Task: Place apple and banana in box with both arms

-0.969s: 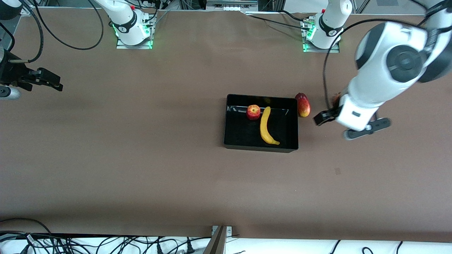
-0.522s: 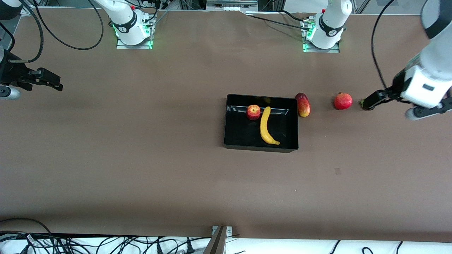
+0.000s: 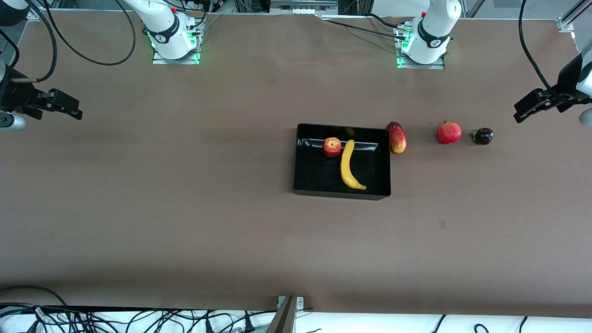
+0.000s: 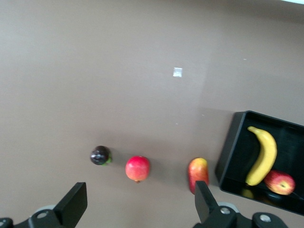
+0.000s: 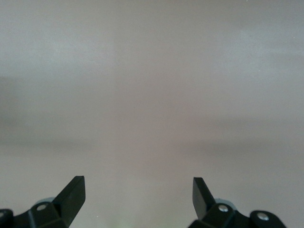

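Observation:
The black box (image 3: 297, 159) sits mid-table. Inside it lie the red apple (image 3: 331, 146) and the long yellow banana (image 3: 349, 165), side by side and touching nothing else. In the left wrist view the box (image 4: 227, 152) holds the same banana (image 4: 262, 156) and apple (image 4: 280, 183). My left gripper (image 3: 527, 107) hangs open and empty above the left arm's end of the table, well off from the box; its fingers frame bare table (image 4: 139, 194). My right gripper (image 3: 69, 107) waits open and empty over the right arm's end, seeing only tabletop (image 5: 137, 185).
A red-yellow mango (image 3: 397, 138) lies against the box's outer wall on the left arm's side. Farther toward that end sit a red pomegranate (image 3: 449, 132) and a small dark fruit (image 3: 482, 136). Cables run along the table's edges.
The left arm has swung away from beside the box to its own end of the table, uncovering the pomegranate and the dark fruit. The right arm has not moved.

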Controlling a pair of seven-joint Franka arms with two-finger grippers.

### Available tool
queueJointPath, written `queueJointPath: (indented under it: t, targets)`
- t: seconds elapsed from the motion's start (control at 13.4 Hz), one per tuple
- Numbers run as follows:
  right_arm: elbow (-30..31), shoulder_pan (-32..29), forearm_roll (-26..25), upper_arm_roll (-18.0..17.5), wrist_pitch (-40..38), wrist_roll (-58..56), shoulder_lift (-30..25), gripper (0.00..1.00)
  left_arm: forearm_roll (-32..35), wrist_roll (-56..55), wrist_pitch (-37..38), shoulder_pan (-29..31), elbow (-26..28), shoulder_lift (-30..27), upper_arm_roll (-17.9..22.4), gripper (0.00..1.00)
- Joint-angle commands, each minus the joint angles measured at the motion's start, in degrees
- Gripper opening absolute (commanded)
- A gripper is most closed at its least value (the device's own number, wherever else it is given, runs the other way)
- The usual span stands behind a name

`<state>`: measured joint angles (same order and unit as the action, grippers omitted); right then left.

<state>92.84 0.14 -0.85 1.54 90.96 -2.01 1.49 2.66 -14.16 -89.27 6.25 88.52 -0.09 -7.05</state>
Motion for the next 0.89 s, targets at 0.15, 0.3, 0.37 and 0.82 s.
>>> queueJointPath:
  t: [0.15,0.3,0.37,0.82]
  targets:
    - [-0.55,-0.4,0.23,-0.49,-0.78,0.42,-0.17,1.0,-4.07,7.75,-0.2,2.18,0.95,-1.31,0.01,1.0]
    - [-0.55,-0.4,0.23,-0.49,-0.78,0.42,-0.17,1.0,-5.02,7.75,-0.2,2.1,0.95,-2.1,-0.51,1.0]
    - [-0.55,-0.4,0.23,-0.49,-0.78,0.42,-0.17,1.0,-5.38,8.01,-0.2,2.1,0.95,-2.54,-0.86,1.0]
    - [-0.55,-0.4,0.23,-0.4,-0.78,0.42,-0.17,1.0,-5.21,11.0,0.24,2.1,1.21,-3.34,-2.45,1.0]
